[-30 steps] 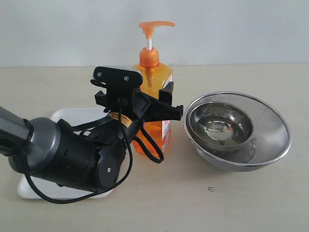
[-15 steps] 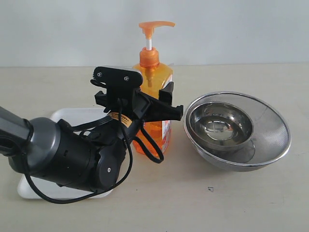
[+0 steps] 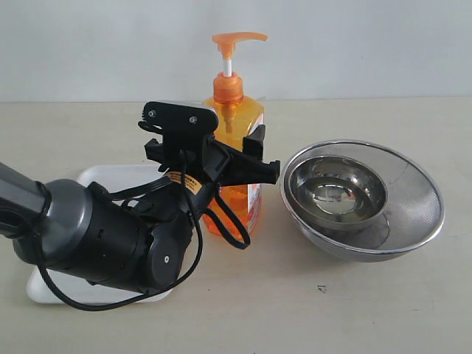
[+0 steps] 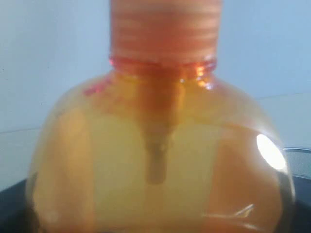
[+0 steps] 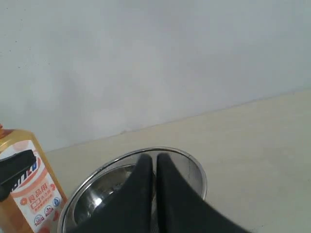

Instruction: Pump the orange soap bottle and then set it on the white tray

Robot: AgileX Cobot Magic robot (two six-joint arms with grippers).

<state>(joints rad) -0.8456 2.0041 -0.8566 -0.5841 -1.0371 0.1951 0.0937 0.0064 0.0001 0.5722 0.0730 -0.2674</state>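
Observation:
The orange soap bottle [image 3: 240, 110] stands upright on the table between the white tray [image 3: 110, 175] and the steel bowls, its pump head [image 3: 234, 38] raised. My left gripper [image 3: 230, 147] is shut on the bottle's body from the front, one black finger [image 3: 255, 144] against its right side. In the left wrist view the bottle [image 4: 160, 160] fills the frame and the fingers are nearly hidden. My right gripper [image 5: 156, 160] is shut and empty, held up in front of the bowls; it does not show in the exterior view. The bottle's label [image 5: 34, 204] shows at the edge of the right wrist view.
Nested round steel bowls [image 3: 413, 214] sit right of the bottle, close to it; their rim [image 5: 194, 167] lies ahead of my right gripper. The left arm's bulk [image 3: 103, 236] covers much of the tray. A pale wall stands behind the table.

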